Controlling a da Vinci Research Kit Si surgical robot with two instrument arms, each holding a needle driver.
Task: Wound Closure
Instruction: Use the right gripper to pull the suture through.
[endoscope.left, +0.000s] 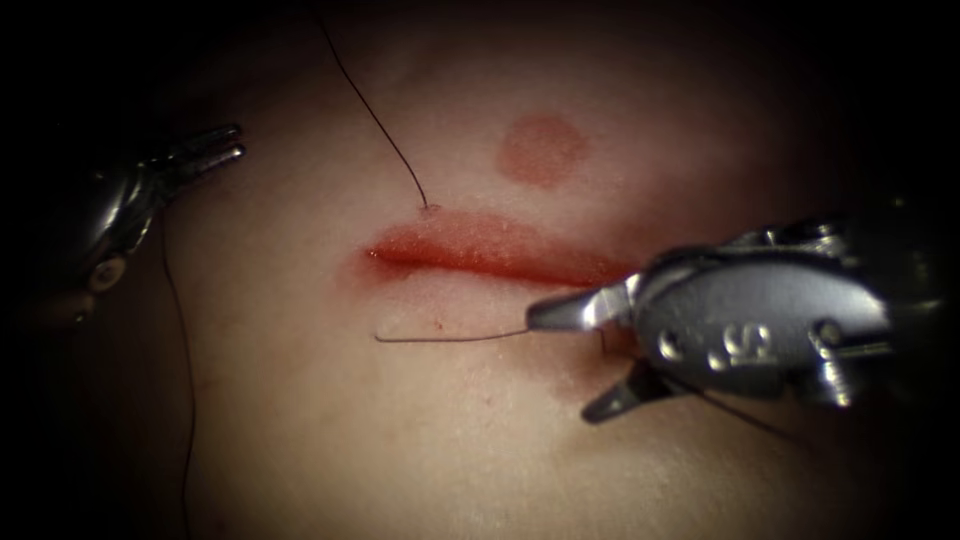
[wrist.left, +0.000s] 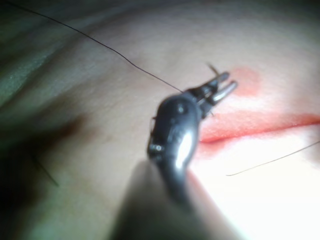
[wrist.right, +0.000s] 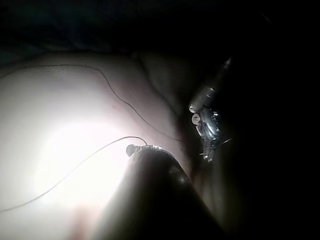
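The cut (endoscope.left: 490, 250) runs across the tissue (endoscope.left: 400, 430), its edges wet with red fluid. My right tool (endoscope.left: 567, 363) is at the cut's right end with its jaws spread wide and thread between them. A thin grey strand (endoscope.left: 450, 337), thread by its look, lies on the tissue below the cut and ends at the upper jaw's tip. Dark thread (endoscope.left: 380, 130) comes down from above and enters the tissue just above the cut's left part. My left tool (endoscope.left: 225, 143) hovers far left of the cut, jaws slightly parted and holding the needle.
A round red mark (endoscope.left: 540, 150) sits on the tissue above the cut. Another length of thread (endoscope.left: 187, 400) hangs down the left side below the left tool. The left tool (wrist.right: 207, 130) also appears in the right wrist view.
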